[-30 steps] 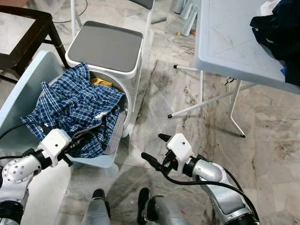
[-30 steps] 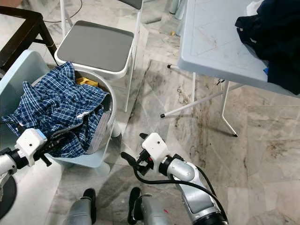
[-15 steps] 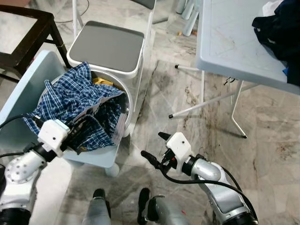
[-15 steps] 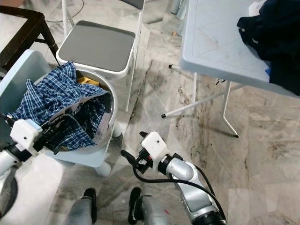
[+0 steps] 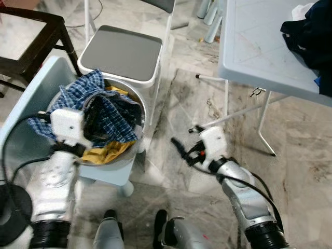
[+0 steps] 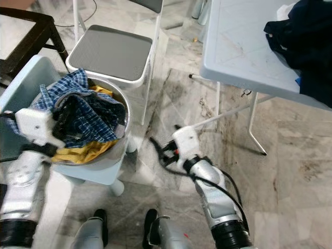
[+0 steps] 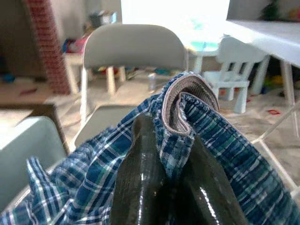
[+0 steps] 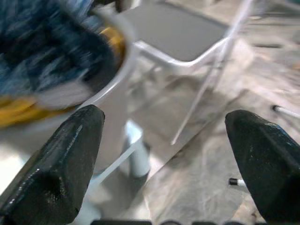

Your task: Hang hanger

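A blue plaid shirt (image 5: 110, 110) is bunched over a round metal basket (image 5: 134, 147), part of it lifted. My left gripper (image 5: 87, 120) is above the basket's left side, shut on a fold of the shirt's edge (image 7: 185, 110); both black fingers (image 7: 140, 178) press the cloth. A yellow garment (image 5: 106, 150) lies under the shirt in the basket. My right gripper (image 5: 184, 141) hovers over the marble floor to the right of the basket, open, its fingers (image 8: 56, 173) wide apart and holding nothing.
A white chair with a grey seat (image 5: 124, 52) stands just behind the basket. The basket rests in a pale blue stand (image 5: 31, 104). A white folding table (image 5: 259, 46) at the right carries dark clothes (image 5: 311, 31). A dark wooden table (image 5: 26, 36) is at far left.
My left gripper has risen and drawn the plaid shirt up and together, uncovering the yellow garment. My right gripper has lifted and moved forward.
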{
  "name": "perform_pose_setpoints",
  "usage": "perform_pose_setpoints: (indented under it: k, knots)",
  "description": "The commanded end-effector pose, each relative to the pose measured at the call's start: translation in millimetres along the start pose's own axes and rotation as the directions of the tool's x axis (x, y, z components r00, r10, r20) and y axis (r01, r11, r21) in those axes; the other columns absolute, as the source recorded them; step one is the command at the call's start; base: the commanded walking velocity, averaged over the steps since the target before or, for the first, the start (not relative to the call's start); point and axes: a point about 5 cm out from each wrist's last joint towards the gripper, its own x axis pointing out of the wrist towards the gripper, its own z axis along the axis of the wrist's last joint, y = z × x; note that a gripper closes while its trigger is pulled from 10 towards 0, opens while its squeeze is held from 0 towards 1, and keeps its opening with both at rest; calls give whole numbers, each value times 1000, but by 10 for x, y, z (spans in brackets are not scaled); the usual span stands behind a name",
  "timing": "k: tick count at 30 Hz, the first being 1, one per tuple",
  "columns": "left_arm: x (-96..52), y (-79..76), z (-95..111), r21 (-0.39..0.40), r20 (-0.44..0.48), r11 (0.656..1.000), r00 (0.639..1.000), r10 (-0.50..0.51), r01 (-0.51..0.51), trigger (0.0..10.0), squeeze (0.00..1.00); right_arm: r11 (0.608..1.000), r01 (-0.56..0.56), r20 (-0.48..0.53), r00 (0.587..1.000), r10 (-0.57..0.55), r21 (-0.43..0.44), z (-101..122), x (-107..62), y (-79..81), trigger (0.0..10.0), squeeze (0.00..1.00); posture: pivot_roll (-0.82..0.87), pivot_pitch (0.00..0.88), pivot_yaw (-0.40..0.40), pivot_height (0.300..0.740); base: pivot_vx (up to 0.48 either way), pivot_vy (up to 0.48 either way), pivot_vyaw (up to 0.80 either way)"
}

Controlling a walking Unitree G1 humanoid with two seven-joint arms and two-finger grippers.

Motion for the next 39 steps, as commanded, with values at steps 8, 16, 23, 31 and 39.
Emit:
perform_pose_setpoints:
  k: [8, 16, 23, 31, 39]
  knots:
    - [-3, -630, -151, -119, -94, 980, 981, -169, 157, 8471, 0, 973, 211, -30, 977, -209, 98, -136, -187, -209, 10000, 0, 122, 208, -70, 740, 0, 0, 0]
    - [-100, -955, -366, -233, -173, 941, 942, -287, 244, 10000, 0, 946, 304, -52, 952, -300, 112, -183, -350, -255, 10000, 0, 40, 201, -42, 740, 0, 0, -655]
    - [-63, -947, -433, -215, -199, 946, 938, -285, 241, 10000, 0, 943, 308, -43, 951, -305, 123, -206, -313, -254, 10000, 0, 59, 165, -34, 740, 0, 0, -524]
    - [-154, -848, -578, -183, -256, 947, 917, -306, 265, 10000, 0, 871, 440, -28, 895, -446, 219, -199, -296, -368, 10000, 0, 96, 112, 8, 740, 0, 0, 0]
    - [-209, -715, -666, -187, -290, 954, 914, -283, 235, 10000, 0, 837, 499, -55, 864, -500, 224, -322, -394, -456, 10000, 0, 105, 98, 29, 740, 0, 0, -100]
